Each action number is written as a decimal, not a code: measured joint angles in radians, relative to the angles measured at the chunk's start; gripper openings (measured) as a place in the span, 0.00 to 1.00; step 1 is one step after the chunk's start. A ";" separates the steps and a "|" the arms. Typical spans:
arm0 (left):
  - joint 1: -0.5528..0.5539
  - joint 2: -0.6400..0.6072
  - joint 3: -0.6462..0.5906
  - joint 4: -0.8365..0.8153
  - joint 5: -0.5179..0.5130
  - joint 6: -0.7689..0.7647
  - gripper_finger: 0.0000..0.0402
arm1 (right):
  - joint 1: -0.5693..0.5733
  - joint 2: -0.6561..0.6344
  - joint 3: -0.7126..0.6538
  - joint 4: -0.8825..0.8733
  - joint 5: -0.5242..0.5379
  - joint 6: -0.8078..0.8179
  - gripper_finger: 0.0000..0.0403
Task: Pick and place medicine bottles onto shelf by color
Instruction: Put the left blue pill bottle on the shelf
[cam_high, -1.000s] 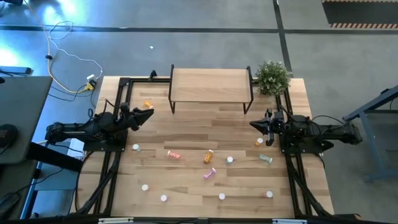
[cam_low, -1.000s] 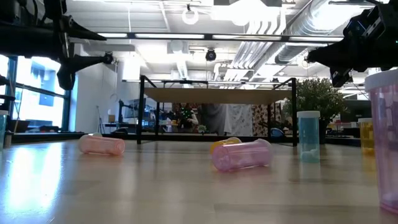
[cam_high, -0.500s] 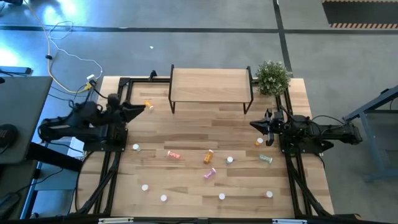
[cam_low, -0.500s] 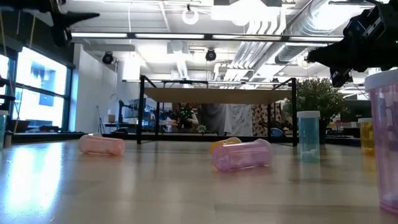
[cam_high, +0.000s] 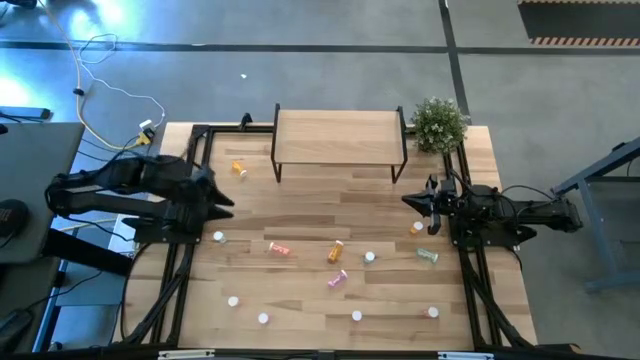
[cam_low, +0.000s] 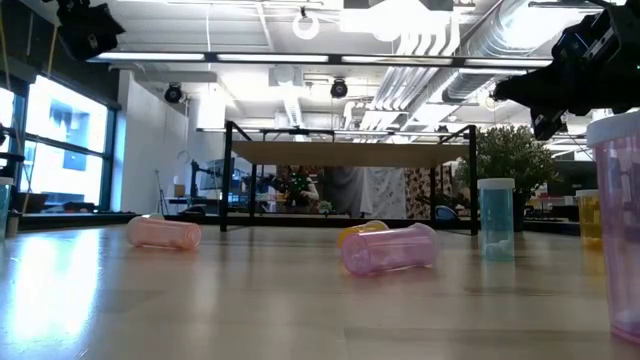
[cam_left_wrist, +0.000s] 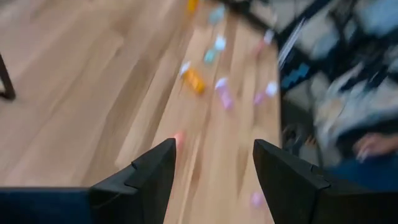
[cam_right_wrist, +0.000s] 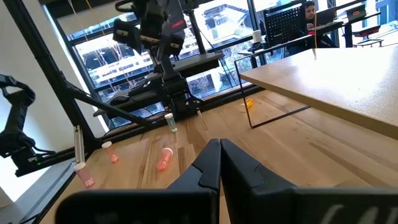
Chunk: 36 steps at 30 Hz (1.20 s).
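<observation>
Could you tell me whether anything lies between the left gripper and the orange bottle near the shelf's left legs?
Nothing visible does: in the high view only bare tabletop separates the open left gripper from the orange bottle, and the shelf top is bare.

Overhead: straight down on the whole plank table (cam_high: 300, 215), the shelf (cam_high: 338, 136) near its far edge; at table height: level across the boards toward the shelf (cam_low: 350, 153), a pink bottle (cam_low: 388, 249) lying close before the lens, room behind; on the left wrist: down over the tabletop past spread fingers (cam_left_wrist: 146, 177), away from the shelf, scattered bottles blurred; on the right wrist: low past closed fingers (cam_right_wrist: 217, 158) toward the shelf (cam_right_wrist: 323, 81); shelf shared by three views.
</observation>
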 joint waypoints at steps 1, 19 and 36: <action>0.000 0.022 0.006 -0.025 0.006 0.024 0.51 | 0.000 0.000 0.000 0.000 0.000 0.000 0.00; -0.013 0.281 0.068 -0.438 -0.009 0.277 0.51 | 0.000 0.000 0.000 0.000 0.001 0.000 0.00; -0.251 0.475 0.068 -0.454 -0.164 0.198 0.51 | 0.000 0.000 0.000 0.000 0.005 0.000 0.00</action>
